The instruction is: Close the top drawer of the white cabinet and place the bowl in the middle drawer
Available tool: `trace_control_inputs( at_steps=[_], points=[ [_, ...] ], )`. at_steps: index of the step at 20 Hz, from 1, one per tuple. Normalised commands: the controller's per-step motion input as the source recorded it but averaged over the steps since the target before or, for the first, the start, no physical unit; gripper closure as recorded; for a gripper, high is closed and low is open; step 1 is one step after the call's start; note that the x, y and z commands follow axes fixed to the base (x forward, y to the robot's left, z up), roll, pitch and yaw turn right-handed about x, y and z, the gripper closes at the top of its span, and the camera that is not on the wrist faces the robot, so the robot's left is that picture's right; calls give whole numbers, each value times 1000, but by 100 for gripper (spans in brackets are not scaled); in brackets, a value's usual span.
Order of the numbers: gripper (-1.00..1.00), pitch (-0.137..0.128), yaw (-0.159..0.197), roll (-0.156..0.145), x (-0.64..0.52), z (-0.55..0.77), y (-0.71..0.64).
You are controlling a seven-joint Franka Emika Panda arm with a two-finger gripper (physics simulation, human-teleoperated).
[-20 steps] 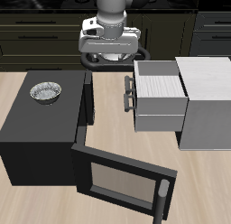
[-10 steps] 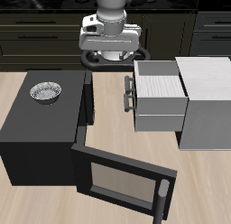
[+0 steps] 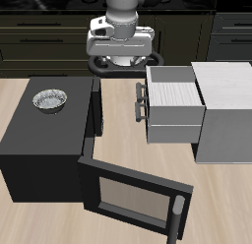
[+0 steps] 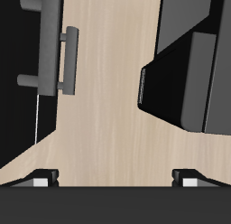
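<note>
Nearest stands the black glass-doored box [image 3: 44,140], its door swung open, the small silver metal bowl [image 3: 50,100] resting on its roof. Beside it the boxy white cabinet [image 3: 223,110] has its top drawer [image 3: 173,102] pulled out. Farthest back, the two-finger gripper [image 3: 118,61] hovers empty, fingers spread. Reaching across, I'd worry it clips the open door or nudges the bowl off.

We see a black box [image 3: 44,140] standing on the light wooden tabletop [image 3: 118,125], its glass door [image 3: 133,197] swung wide open toward the front edge.
</note>
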Motion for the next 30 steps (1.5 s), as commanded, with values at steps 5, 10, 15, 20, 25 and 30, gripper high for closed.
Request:
trace_control_inputs(
  at_steps=[5, 10, 15, 20, 25, 30],
  points=[
    [-100, -27, 122, -31, 55, 83, -73],
    [-100, -1, 96, -10, 70, 26, -34],
    [-100, -8, 106, -52, 45, 27, -177],
    [-100, 0, 103, -7, 129, 39, -108],
    [-100, -14, 166, 12, 197, -12, 45],
    [-100, 11, 100, -2, 163, -79, 50]
  ],
)
